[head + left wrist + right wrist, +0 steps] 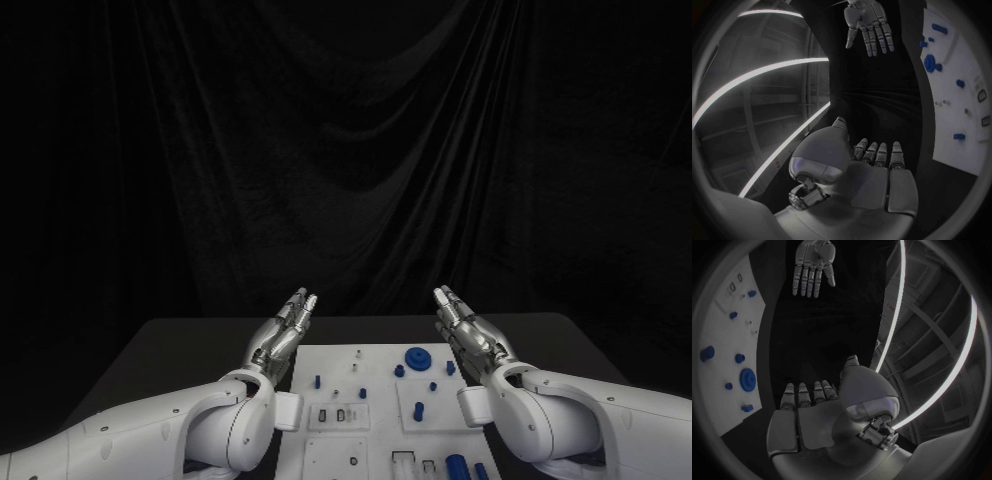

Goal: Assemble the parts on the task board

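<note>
Nearest, at the table's near edge: the task board (378,400), a white plate in the middle of the black table (173,345), lying flat between the two white arms. On its near strip, a blue cylinder (456,466) and a smaller blue piece (480,468), with small dark slots (340,414) on the left half. Farther along the right half, a blue peg (418,409), then a round blue gear (417,355) close to the far edge, with a few small blue parts (400,371) around it. Possibly some standing in holes rather than lying loose; too small to tell.

Left robot hand (284,330) raised above the board's far left corner, fingers straight and slightly apart, pointing away, holding nothing, touching no part. Same seen from the left wrist: flat palm, fingers (878,154) side by side with narrow gaps.

Right robot hand (464,325) mirrored above the far right corner, also stretched out, fingers a little apart, empty. Both well apart from each other, palms facing inward across the board.

Farthest: a black curtain (346,150) in folds behind the table.
</note>
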